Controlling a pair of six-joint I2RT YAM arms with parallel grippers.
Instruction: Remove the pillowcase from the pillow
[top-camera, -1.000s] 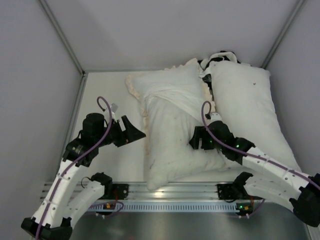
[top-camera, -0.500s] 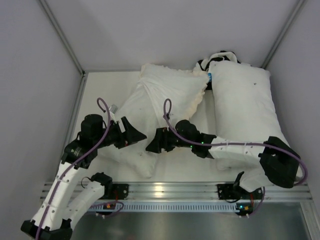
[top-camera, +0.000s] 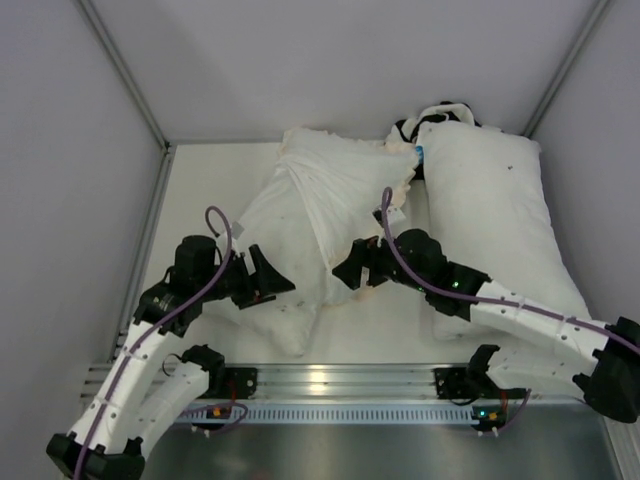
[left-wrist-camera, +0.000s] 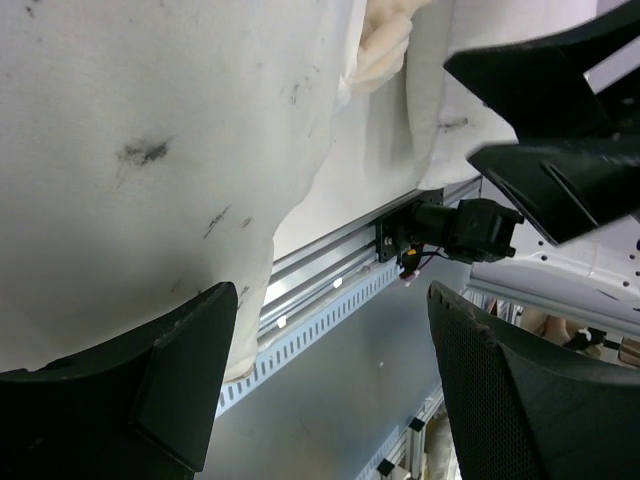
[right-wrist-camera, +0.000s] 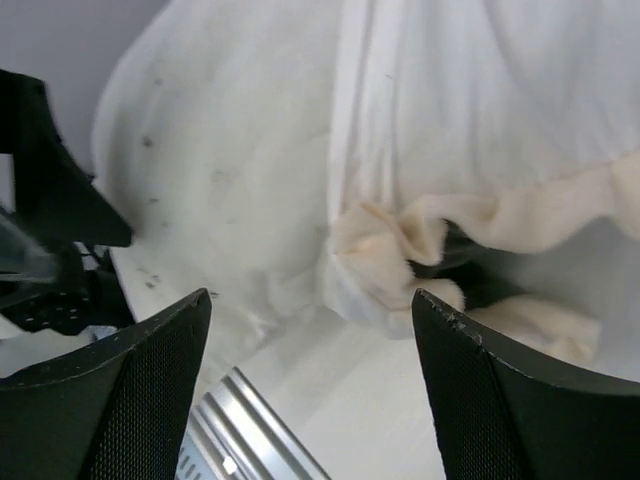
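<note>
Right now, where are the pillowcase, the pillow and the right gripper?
pillowcase (top-camera: 345, 185), top view, on its cream face near the middle.
pillow (top-camera: 265, 225), top view, on the bare speckled part left of the pillowcase.
right gripper (top-camera: 345, 272), top view, between its open fingertips.

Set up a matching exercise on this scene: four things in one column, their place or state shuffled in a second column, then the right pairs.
Things
1. plump white speckled pillow
2. cream-white fabric pillowcase with ruffled frill
3. long plain white pillow with one dark dot
4. right end effector

Place or state
A. lying apart, furthest right
B. open, beside the frilled edge
C. near end bare, sticking out of the case
D. covering the far part of the speckled pillow

Pairs: 1-C, 2-D, 3-A, 4-B
</note>
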